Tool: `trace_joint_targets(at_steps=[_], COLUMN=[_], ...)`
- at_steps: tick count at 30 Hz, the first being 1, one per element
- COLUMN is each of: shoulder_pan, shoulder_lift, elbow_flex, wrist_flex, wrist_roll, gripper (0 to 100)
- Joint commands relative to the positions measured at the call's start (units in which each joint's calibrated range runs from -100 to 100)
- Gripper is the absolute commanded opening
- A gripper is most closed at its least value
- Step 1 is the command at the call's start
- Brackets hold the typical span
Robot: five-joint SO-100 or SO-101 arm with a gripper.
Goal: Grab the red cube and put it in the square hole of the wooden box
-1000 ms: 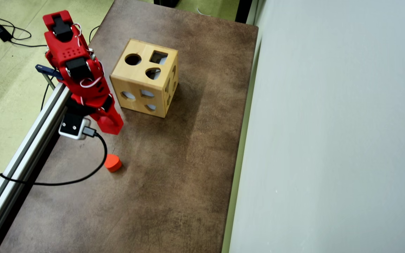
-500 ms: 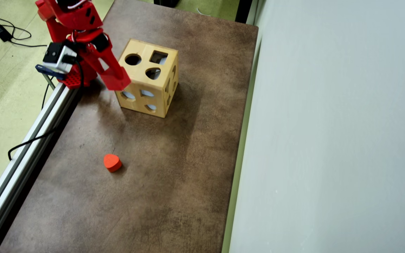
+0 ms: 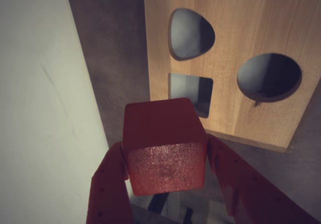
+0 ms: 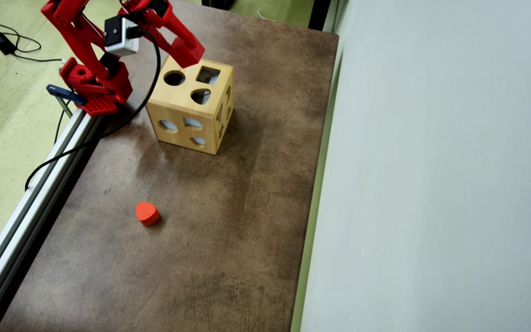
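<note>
Between the tool's (image 3: 165,181) two fingers sits the red cube (image 3: 164,146), pinched by its sides so the bottom's free to drop. Just ahead of the tool is the wooden box (image 3: 251,33); the square hole (image 3: 190,93) lies right past the cube, so I'd guess it's lining up.

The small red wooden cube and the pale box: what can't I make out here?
- Small red wooden cube: hidden in the overhead view by the red gripper.
- Square hole: in the wrist view its lower edge is covered by the cube.
- Pale wooden box: inside dark; far sides unseen.
</note>
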Motion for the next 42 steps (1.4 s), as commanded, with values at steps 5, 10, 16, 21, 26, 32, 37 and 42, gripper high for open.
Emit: trace_joint_targets(at_steps=[5, 10, 16, 21, 26, 32, 37, 42], shoulder_pan=[-2.9, -2.9, -2.9, -2.9, -2.9, -2.9, -2.9, -2.9], shoulder_lift=[2.3, 5.0, 6.2, 7.6, 8.0, 10.2, 10.4, 12.7], elbow_flex=[-1.5, -1.5, -1.4, -1.4, -1.3, -1.3, -1.2, -1.2], wrist_flex=[0.5, 0.6, 0.7, 0.7, 0.7, 0.7, 0.7, 0.8], wrist_roll=[-1.5, -1.5, -1.5, -1.5, -1.5, -1.5, -1.5, -1.5], gripper=[2, 2, 2, 2, 2, 2, 2, 2])
